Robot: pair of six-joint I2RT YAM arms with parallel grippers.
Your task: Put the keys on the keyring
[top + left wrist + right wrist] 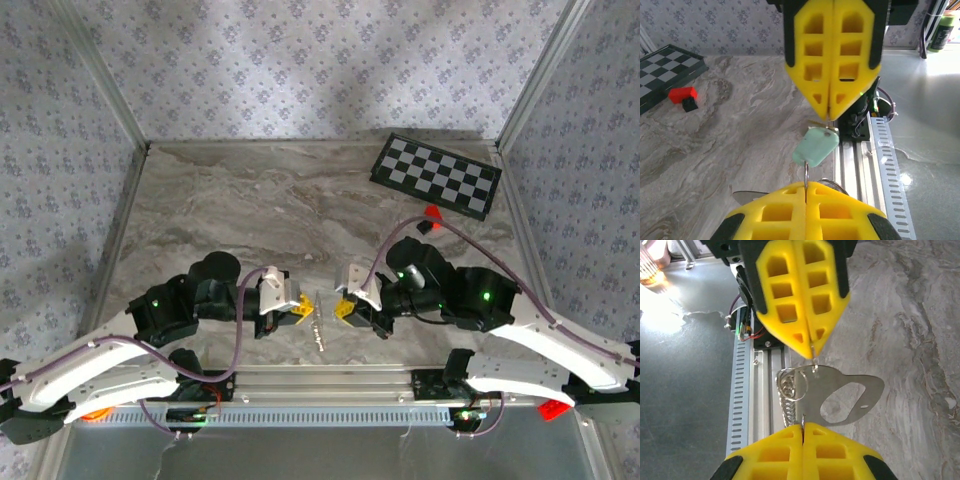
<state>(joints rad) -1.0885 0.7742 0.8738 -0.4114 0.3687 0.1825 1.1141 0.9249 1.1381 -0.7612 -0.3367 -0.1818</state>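
My two grippers meet tip to tip high above the table's near edge, the left gripper (300, 311) facing the right gripper (343, 308). In the left wrist view my left gripper (805, 189) is shut on a thin ring wire of the keyring (805, 176). The mint-green key (816, 146) hangs between the tips, its top touching the shut right gripper (829, 112). In the right wrist view my right gripper (803, 424) pinches a thin wire. The keyring's chain (788, 407) and a flat metal opener (855, 395) hang below the left gripper (812, 352).
A chessboard (436, 175) lies at the back right, with a red block (433, 212) and a small black block (689, 104) beside it. The aluminium rail (330, 380) runs along the near edge under the grippers. Patterned walls enclose the marble table (250, 200).
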